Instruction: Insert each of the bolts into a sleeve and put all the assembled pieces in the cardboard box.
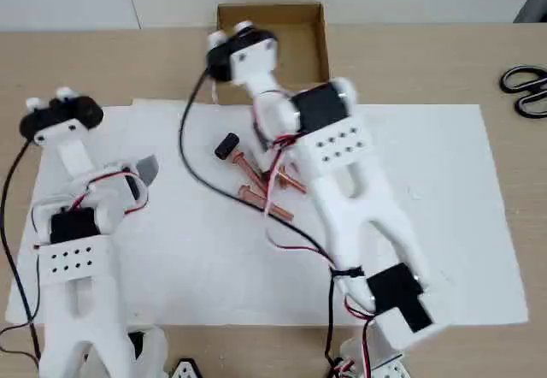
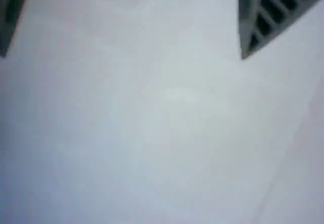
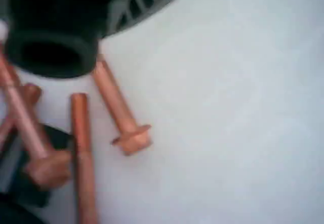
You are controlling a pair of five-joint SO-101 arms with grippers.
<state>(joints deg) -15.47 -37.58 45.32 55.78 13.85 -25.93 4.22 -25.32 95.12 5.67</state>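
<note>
Several copper bolts (image 1: 253,193) lie loose in the middle of the white mat (image 1: 427,224), with a black sleeve (image 1: 226,147) lying beside them. My right gripper (image 1: 272,166) hangs low over this cluster, largely hidden under its own arm. In the right wrist view it (image 3: 76,11) is shut on another black sleeve (image 3: 50,51), whose open end faces the camera just above the bolts (image 3: 121,112). My left gripper (image 1: 141,177) is open over bare mat at the left; its fingers (image 2: 268,16) stand far apart with nothing between them. The cardboard box (image 1: 323,36) sits at the table's far edge.
Black-handled scissors (image 1: 526,87) lie on the wooden table at the far right, off the mat. The right arm's cable (image 1: 192,156) loops over the mat beside the loose sleeve. The mat's far-right strip is bare.
</note>
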